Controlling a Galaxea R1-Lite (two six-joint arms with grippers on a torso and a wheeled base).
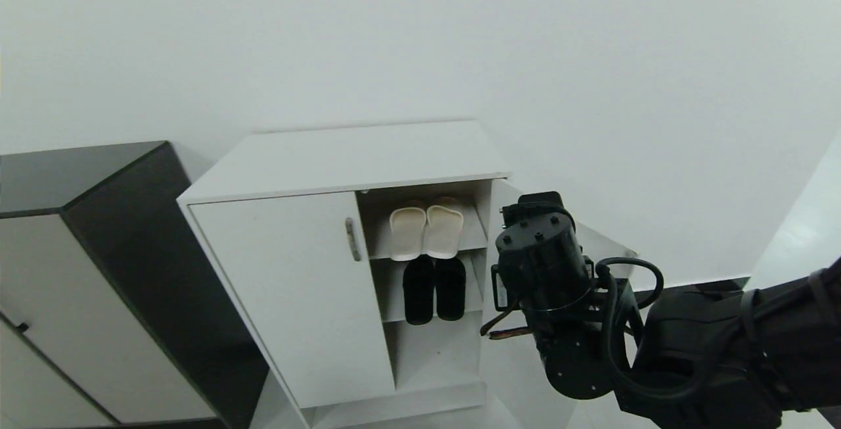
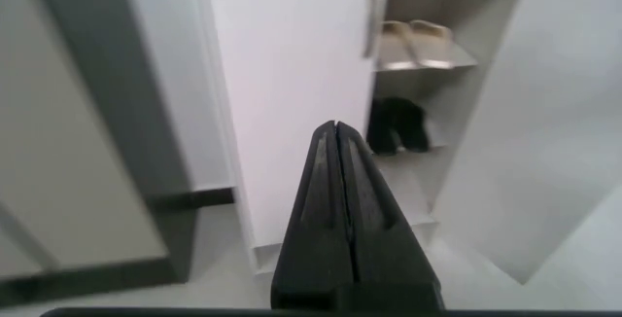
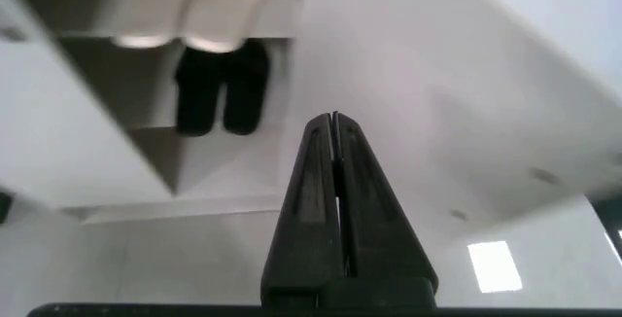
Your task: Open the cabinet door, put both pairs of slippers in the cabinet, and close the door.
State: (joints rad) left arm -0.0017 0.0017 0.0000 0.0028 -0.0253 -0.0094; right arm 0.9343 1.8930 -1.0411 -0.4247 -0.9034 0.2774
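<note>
white cabinet [image 1: 289,284] against pale wall [image 1: 591,54], black unit [image 1: 131,232] beside; left claw [image 2: 336,125], right claw [image 3: 333,117] closed.

Shelves [image 1: 378,242] carry white slippers [image 1: 427,232] (black slippers [image 1: 433,288] below)

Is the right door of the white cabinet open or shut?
Open: the right door stands swung out, exposing white slippers and black slippers on the shelves.
</note>
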